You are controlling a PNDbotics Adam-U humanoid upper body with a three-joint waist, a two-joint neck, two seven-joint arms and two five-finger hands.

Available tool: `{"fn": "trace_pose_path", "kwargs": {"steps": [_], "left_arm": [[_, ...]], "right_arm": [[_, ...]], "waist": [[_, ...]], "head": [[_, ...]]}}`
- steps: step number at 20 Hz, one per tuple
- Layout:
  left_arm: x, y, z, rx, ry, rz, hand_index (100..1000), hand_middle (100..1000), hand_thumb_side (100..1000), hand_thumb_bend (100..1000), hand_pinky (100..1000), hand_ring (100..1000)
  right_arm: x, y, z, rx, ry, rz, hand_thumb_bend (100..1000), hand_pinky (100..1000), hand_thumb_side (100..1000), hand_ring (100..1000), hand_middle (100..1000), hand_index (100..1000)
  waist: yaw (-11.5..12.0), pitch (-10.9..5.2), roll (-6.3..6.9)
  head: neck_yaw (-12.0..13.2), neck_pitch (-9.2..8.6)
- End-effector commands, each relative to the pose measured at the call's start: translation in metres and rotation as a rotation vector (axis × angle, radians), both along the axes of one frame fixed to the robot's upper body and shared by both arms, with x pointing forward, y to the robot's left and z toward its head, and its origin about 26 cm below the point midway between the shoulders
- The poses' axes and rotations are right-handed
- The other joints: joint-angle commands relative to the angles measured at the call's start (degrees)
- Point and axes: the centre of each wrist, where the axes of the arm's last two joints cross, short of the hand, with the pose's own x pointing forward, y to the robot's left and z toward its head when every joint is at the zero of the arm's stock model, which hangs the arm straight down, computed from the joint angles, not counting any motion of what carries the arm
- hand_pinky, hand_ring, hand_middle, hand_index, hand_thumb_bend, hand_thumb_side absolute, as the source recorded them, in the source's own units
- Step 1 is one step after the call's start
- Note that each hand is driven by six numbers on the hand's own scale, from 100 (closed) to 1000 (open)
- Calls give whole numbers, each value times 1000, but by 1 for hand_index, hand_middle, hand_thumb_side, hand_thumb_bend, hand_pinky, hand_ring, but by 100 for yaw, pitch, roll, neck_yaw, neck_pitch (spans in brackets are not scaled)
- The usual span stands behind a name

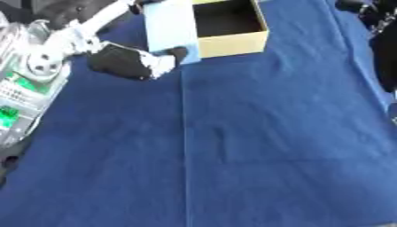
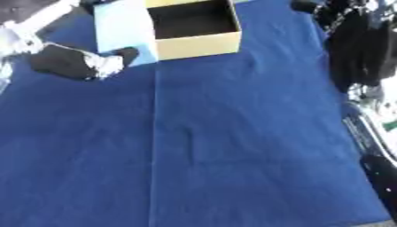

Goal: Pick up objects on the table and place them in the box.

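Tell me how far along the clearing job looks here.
Apparently near the end: no loose objects show on the blue cloth. The left hand is at the light blue object beside the open box; whether it holds anything is unclear. The box's inside is dark, so its contents are hidden. The right hand isn't clearly visible.

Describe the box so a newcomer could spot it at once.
Start from the blue cloth covering the table and look to its far edge. There stands an open tan cardboard box with a dark inside. A pale blue object is in front of its left side, where the robot's left hand touches it, setting it apart.
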Motion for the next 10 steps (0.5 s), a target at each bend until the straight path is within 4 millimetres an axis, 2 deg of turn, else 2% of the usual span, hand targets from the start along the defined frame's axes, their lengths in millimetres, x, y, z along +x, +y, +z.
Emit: {"fn": "trace_pose_path", "kwargs": {"steps": [1, 4, 10], "left_arm": [[5, 23, 21, -87, -75, 49, 685, 510, 519, 100, 740, 719], [16, 40, 32, -155, -102, 47, 678, 499, 543, 100, 728, 707], [42, 61, 50, -188, -140, -8, 658, 482, 570, 100, 712, 692]], "right_arm": [[-3, -3, 15, -31, -52, 7, 100, 759, 988, 780, 674, 856], [-3, -2, 19, -42, -66, 18, 100, 759, 986, 780, 674, 855], [-2, 1, 22, -62, -73, 31, 100, 761, 988, 779, 672, 855]], "waist": [[-42, 12, 8], [-129, 48, 42], [-317, 146, 161]], "head": [[172, -123], [270, -188], [402, -317]]}}
